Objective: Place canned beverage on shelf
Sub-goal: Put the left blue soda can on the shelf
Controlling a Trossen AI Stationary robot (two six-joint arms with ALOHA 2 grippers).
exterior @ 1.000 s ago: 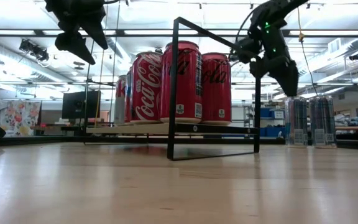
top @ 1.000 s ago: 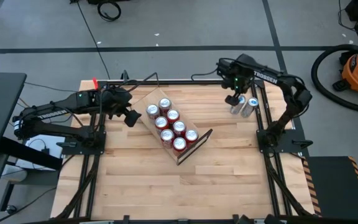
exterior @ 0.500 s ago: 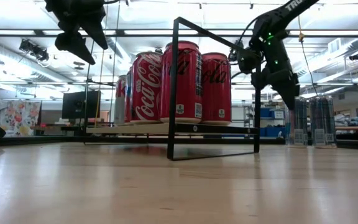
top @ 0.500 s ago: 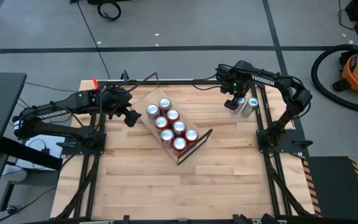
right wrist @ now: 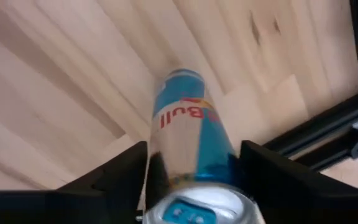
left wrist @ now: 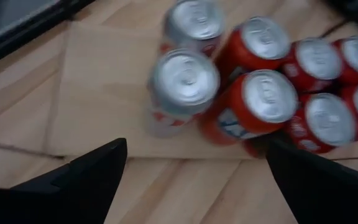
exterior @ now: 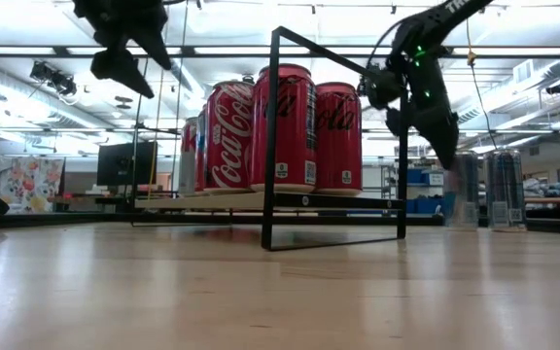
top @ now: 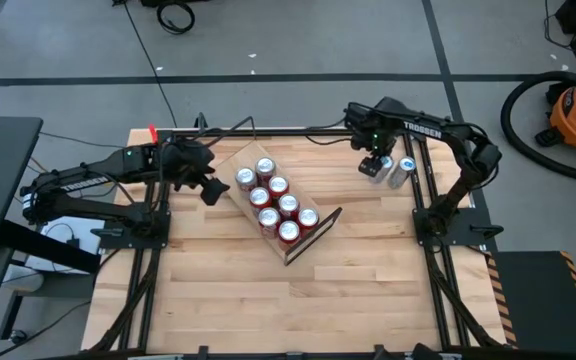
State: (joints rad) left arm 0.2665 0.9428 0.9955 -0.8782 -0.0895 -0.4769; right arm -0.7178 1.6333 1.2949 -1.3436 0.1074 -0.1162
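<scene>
Surface: pale butcher-block wooden surface (top: 268,300), smooth, with long plank seams, edged by a black metal frame.
Shelf: long light-wood plank shelf (top: 313,232) with thin black wire end frames lies diagonally at the surface's centre, running from 10 to 4 o'clock.
Red cans: eight glossy, mostly red cylindrical soda cans (top: 277,186) with silver tops stand on the shelf in two rows, touching.
Left pincer: dark left pincer (top: 208,188) hovers at 9 o'clock just beside the shelf's end, fingers wide apart, holding nothing.
Right pincer: dark right pincer (right wrist: 194,180) at 2 o'clock, fingers clamped on the slim blue-and-silver beverage can (right wrist: 188,134), which is off the shelf.
Second slim can: a matching silver-topped slim can (top: 401,171) stands just beside it, near the surface's edge.
</scene>
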